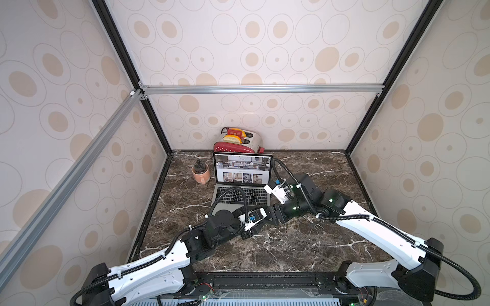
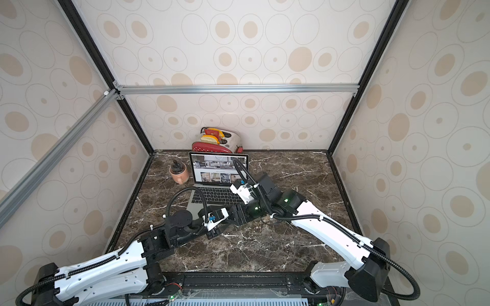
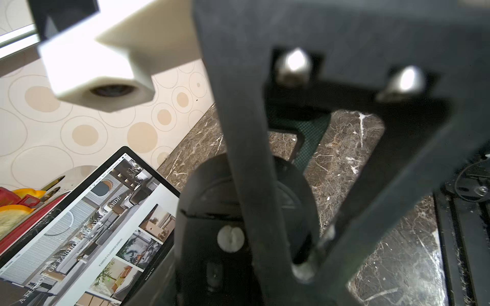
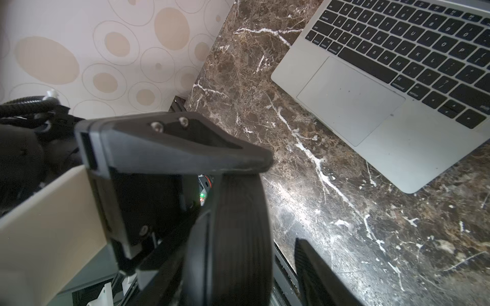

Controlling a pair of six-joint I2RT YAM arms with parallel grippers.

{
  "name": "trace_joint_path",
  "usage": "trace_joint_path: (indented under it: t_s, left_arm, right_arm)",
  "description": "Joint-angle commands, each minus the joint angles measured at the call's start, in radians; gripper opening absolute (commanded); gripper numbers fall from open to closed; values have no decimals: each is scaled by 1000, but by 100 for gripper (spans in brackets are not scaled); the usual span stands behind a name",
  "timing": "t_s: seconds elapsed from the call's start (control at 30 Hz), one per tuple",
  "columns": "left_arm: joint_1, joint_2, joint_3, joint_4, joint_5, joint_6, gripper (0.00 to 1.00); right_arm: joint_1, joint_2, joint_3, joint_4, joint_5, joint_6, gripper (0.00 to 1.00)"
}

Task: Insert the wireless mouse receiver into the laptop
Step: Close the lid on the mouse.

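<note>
The silver laptop [image 1: 242, 169] [image 2: 220, 168] stands open at the back middle of the marble table, its screen lit. My two grippers meet just in front of its right front corner. My left gripper [image 1: 273, 217] [image 2: 238, 215] is shut on a black rounded mouse [image 3: 212, 212] [image 4: 238, 225], and one of its fingers [image 4: 185, 148] lies along the mouse's edge. My right gripper [image 1: 282, 209] [image 2: 249, 209] is open around the mouse. One of its fingers [image 4: 318, 270] stands apart from the mouse, with table showing between; the other [image 3: 252, 159] crosses the left wrist view. The receiver is not visible.
A red and white toaster [image 1: 238, 140] holding bread stands behind the laptop. A pink mug [image 1: 201, 174] sits to the laptop's left. Patterned walls with aluminium rails enclose the marble table [image 1: 318, 251] on three sides. The left arm's cable arches over the keyboard [image 4: 397, 39].
</note>
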Motion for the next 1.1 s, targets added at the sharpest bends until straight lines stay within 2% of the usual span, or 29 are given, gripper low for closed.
trace_joint_path:
  t_s: [0.0, 0.2, 0.4, 0.67, 0.9, 1.07]
  left_arm:
    - [-4, 5, 50, 55, 2, -1, 0]
    - [-5, 12, 52, 52, 0, -1, 0]
    - [-5, 13, 53, 52, 10, -4, 0]
    - [-5, 13, 60, 38, 17, -4, 0]
    - [-5, 6, 62, 35, 15, -1, 0]
    - [-5, 6, 65, 36, 16, -1, 0]
  right_arm:
    - [-1, -23, 25, -41, -29, -8, 64]
    - [-2, -18, 52, -45, -41, 1, 66]
    - [-69, -53, 36, -41, -81, 17, 65]
    - [-110, -46, 25, -2, -160, 51, 56]
    - [-110, -36, -22, -23, -158, 31, 52]
    - [-111, -15, -36, -32, -148, 24, 38]
